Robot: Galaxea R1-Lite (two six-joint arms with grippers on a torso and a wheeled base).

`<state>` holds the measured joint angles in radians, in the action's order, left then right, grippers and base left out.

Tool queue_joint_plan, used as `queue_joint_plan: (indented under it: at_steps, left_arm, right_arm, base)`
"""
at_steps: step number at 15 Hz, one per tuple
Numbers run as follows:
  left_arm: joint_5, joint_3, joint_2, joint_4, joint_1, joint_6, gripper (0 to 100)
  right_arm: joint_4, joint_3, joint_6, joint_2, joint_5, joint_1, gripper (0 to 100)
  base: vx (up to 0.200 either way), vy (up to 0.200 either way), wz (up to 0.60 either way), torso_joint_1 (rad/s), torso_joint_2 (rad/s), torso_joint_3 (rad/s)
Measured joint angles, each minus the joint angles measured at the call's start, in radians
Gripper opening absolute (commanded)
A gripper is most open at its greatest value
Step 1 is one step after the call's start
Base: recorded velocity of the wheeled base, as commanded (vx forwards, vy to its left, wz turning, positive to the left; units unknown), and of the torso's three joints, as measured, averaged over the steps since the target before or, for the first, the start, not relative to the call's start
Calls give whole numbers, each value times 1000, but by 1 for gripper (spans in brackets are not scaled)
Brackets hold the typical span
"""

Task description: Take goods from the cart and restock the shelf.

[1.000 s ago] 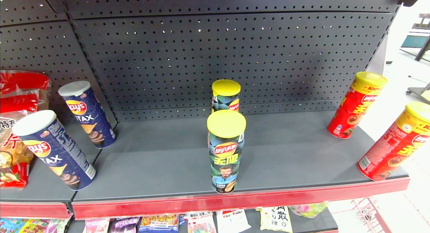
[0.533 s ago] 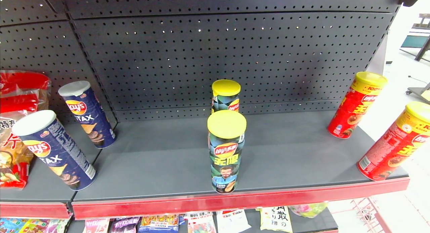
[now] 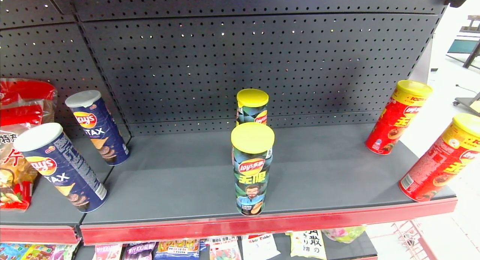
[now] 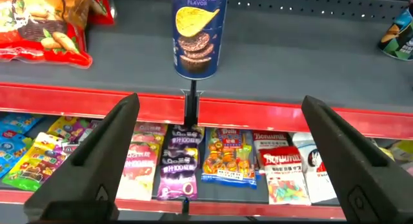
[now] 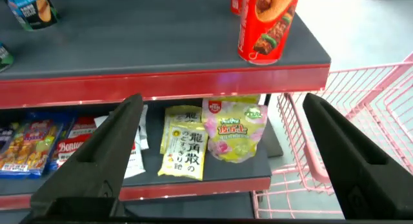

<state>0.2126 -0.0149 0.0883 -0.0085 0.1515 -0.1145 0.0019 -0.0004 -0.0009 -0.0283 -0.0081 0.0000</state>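
The grey shelf (image 3: 180,185) with a red front edge holds chip cans. Two teal cans with yellow lids (image 3: 252,170) (image 3: 252,106) stand one behind the other in the middle. Two blue cans (image 3: 62,166) (image 3: 98,126) stand at the left and two red cans (image 3: 397,117) (image 3: 440,158) at the right. My left gripper (image 4: 221,104) is open and holds nothing, in front of the shelf edge below a blue can (image 4: 197,33). My right gripper (image 5: 222,101) is open too, with nothing in it, below a red can (image 5: 264,24). The pink wire cart (image 5: 352,153) stands low at the right.
Snack bags (image 3: 18,140) fill the shelf's far left. The lower shelf carries several packets (image 4: 226,166) (image 5: 187,143). A perforated back panel (image 3: 243,65) closes the shelf behind. Bare shelf room lies between the can groups.
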Motion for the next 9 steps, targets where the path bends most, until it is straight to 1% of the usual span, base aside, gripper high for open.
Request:
queue_joint_plan:
  at_steps: [6,9]
  left_arm:
    - [0,0,1,0,0,3,100]
    - [0,0,1,0,0,4,100]
  right_arm:
    - [0,0,0,24,-2,0,100]
    - [0,0,0,25,-1,0,100]
  base:
    - [0,0,0,0,0,0]
    - [0,0,600,-2,4,2]
